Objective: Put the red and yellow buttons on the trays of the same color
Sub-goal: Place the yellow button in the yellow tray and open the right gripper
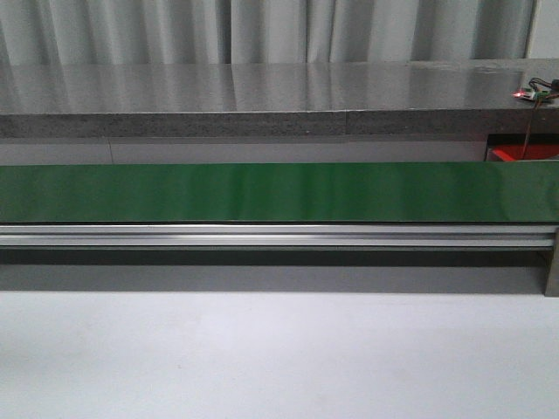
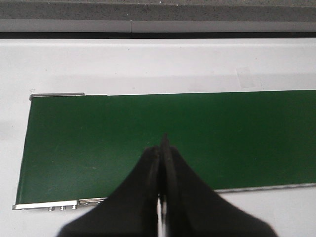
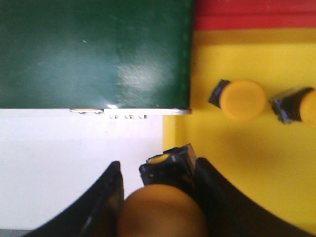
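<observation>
Right end effector (image 3: 158,190) has a yellow button (image 3: 165,197) between its fingers, jaws spread about the button's width, sitting at the edge of the yellow tray (image 3: 247,163). A bit further, 2 more yellow buttons (image 3: 239,100) lie on that tray, with the red tray (image 3: 254,15) beyond it. Left end effector (image 2: 161,163) is closed tight with nothing in it, over the green belt (image 2: 98,143). In the front view it's just the white table (image 1: 279,358), then the belt.
</observation>
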Action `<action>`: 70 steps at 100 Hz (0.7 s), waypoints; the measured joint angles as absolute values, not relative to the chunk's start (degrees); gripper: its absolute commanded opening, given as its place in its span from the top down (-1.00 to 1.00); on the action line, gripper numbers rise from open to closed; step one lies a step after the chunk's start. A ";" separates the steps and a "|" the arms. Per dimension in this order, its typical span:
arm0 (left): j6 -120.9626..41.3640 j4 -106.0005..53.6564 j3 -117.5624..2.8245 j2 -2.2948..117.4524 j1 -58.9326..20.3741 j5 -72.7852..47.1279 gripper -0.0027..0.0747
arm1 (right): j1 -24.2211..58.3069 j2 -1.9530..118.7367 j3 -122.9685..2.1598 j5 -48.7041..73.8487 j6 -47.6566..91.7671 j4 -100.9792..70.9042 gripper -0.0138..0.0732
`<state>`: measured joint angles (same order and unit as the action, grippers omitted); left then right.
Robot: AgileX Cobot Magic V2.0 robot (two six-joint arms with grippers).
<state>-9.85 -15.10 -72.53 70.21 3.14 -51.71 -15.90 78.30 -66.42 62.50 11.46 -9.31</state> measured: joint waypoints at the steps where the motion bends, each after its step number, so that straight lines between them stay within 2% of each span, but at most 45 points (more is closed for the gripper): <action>1: -9.85 -15.10 -72.53 70.21 3.14 -51.71 0.98 | -16.55 77.87 -66.07 62.29 11.46 -9.31 0.18; 31: -9.85 -15.10 -72.53 70.21 3.14 -52.04 0.98 | -25.19 74.55 -53.04 52.41 11.19 -9.16 0.18; 52: -9.85 -15.10 -72.53 70.21 3.14 -52.65 0.98 | -25.68 74.69 -47.93 43.94 11.07 -9.27 0.18; 70: -9.85 -15.10 -72.53 70.21 3.14 -52.74 0.98 | -25.68 78.41 -47.30 42.07 10.86 -9.67 0.18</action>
